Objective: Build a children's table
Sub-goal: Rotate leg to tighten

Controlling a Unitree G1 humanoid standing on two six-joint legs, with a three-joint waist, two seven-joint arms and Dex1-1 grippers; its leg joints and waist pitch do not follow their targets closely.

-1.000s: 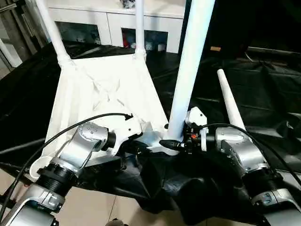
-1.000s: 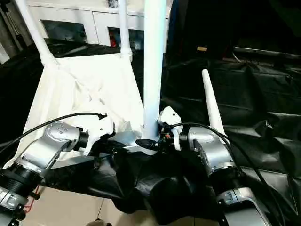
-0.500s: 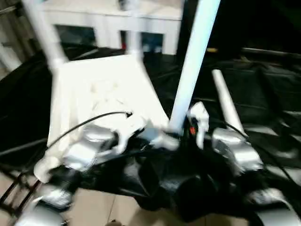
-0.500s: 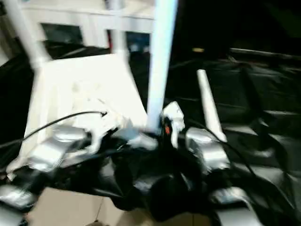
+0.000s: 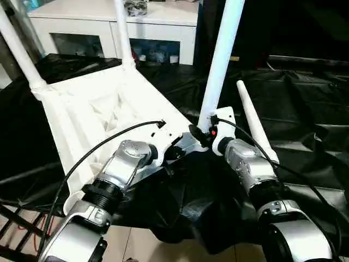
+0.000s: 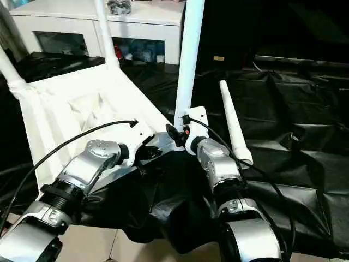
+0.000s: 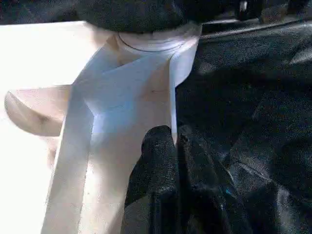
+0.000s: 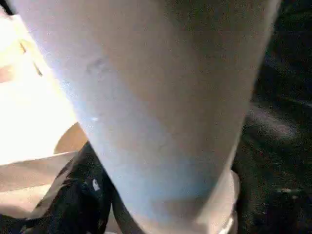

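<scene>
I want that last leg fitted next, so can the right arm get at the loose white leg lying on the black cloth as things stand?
Probably yes. The loose leg lies right beside the right gripper, nothing between them, but that gripper is around the base of the upright leg and must back off first.

You are in an indoor workroom: a table point(image 5: 305, 103) draped in crumpled black sheeting, a white cabinet point(image 5: 158, 24) with glass doors beyond its far edge, and pale tiled floor point(image 5: 136, 245) below its near edge.

Loose leg point(image 5: 253, 123) right of upturned table top point(image 5: 103, 109)
</scene>
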